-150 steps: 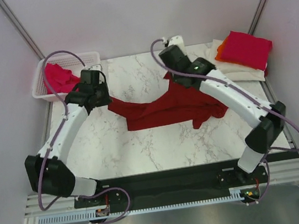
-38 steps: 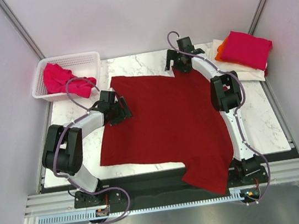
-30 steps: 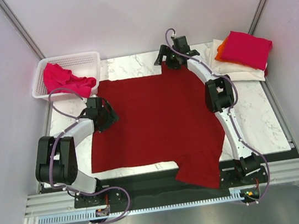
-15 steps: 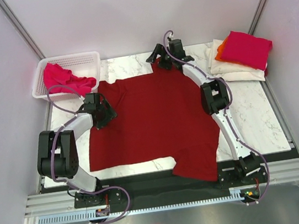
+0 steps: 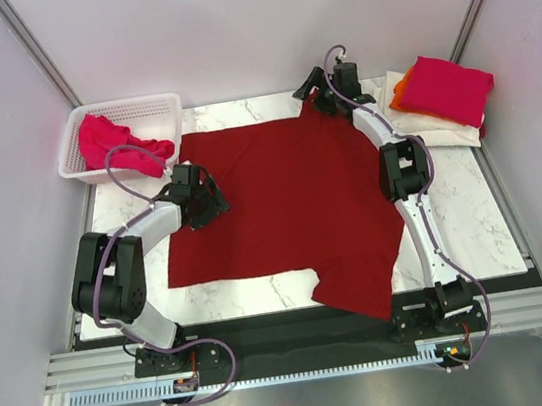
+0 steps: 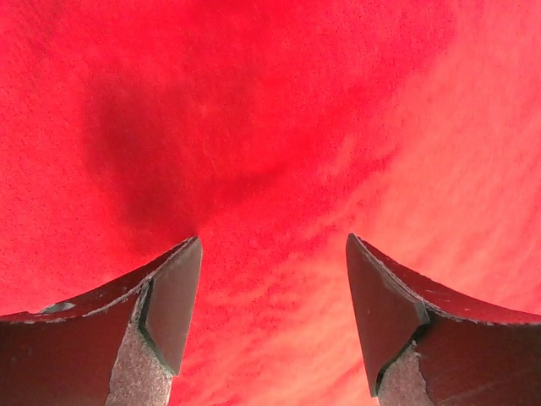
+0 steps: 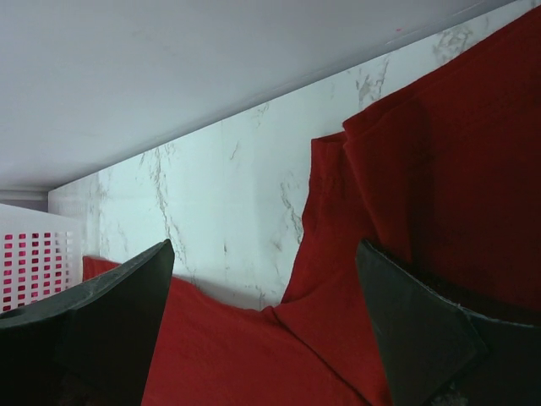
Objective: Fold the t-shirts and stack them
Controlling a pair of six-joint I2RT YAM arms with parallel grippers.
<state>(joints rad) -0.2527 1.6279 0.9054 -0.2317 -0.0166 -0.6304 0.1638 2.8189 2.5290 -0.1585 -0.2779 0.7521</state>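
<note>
Marble counter [image 5: 465, 204] mostly under dark red t-shirt [image 5: 289, 190], spread flat. Near-right corner hangs over front edge. Bare strips at left, right and far sides. Left claw [image 5: 212, 199] spread, low over shirt's left part; wrist view shows only red cloth. Right claw [image 5: 321, 87] spread at far edge; wrist view shows folded-over cloth, back wall, basket [image 7: 38, 254] corner. Folded t-shirt stack [image 5: 442, 90] far right.

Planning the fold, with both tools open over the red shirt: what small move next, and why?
Probably close the right tool on the doubled-over far corner of the shirt and tug it flat: cloth there lies folded between its jaws, and a near corner overhangs the table.
</note>
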